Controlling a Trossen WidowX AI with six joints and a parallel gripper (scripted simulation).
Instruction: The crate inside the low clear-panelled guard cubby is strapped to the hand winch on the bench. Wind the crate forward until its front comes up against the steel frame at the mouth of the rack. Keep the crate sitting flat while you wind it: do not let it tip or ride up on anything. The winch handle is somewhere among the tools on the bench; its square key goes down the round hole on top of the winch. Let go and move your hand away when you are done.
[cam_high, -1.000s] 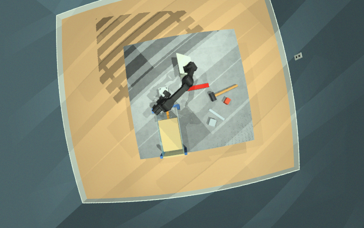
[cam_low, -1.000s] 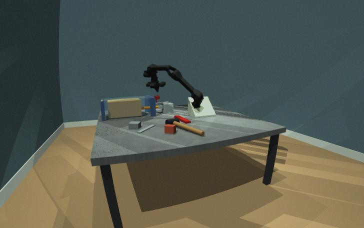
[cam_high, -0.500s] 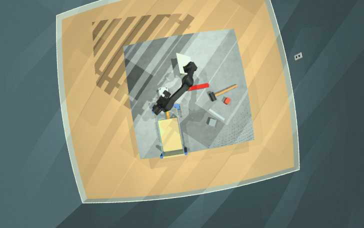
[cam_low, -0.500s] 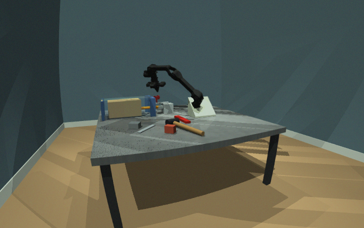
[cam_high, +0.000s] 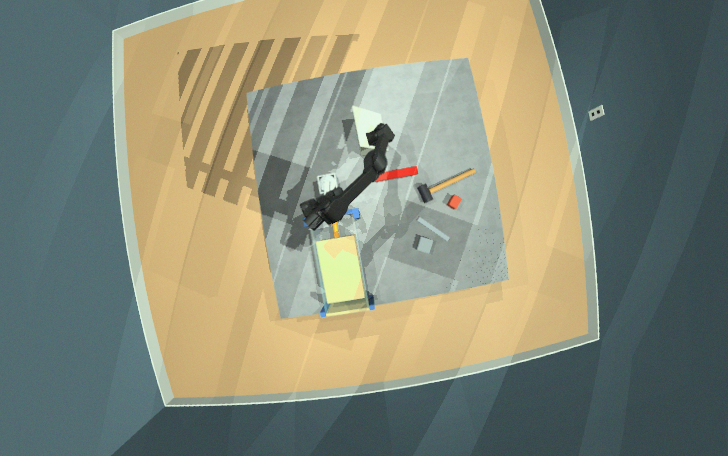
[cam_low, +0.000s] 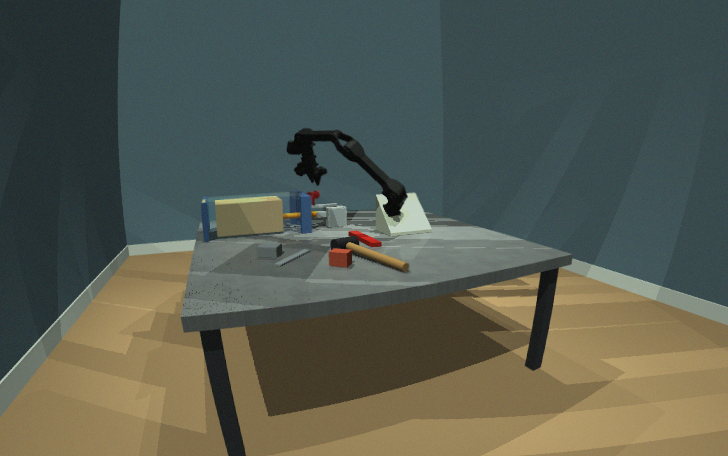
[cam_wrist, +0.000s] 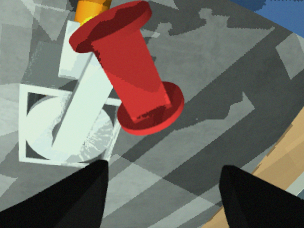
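Above the grey bench (cam_high: 429, 96) (cam_low: 456, 252), the claw (cam_high: 310, 225) (cam_low: 318, 181) (cam_wrist: 166, 173) hangs half open, seemingly holding nothing.

A black-headed hammer with long wooden handle (cam_high: 452, 181) (cam_low: 377, 256) lies near a small orange-red cube (cam_high: 454, 201) (cam_low: 340, 257), a flat red bar (cam_high: 398, 174) (cam_low: 364, 239) and a grey block (cam_high: 423, 244) (cam_low: 269, 250).

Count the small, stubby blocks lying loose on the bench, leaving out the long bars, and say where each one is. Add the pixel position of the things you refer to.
2. A red block (cam_high: 454, 201) (cam_low: 340, 258) beside the hammer (cam_high: 452, 181) (cam_low: 378, 257); a grey block (cam_high: 424, 244) (cam_low: 268, 250) near the thin grey bar (cam_high: 433, 228) (cam_low: 293, 257). The arm (cam_high: 355, 189) (cam_low: 370, 167) may hide more.
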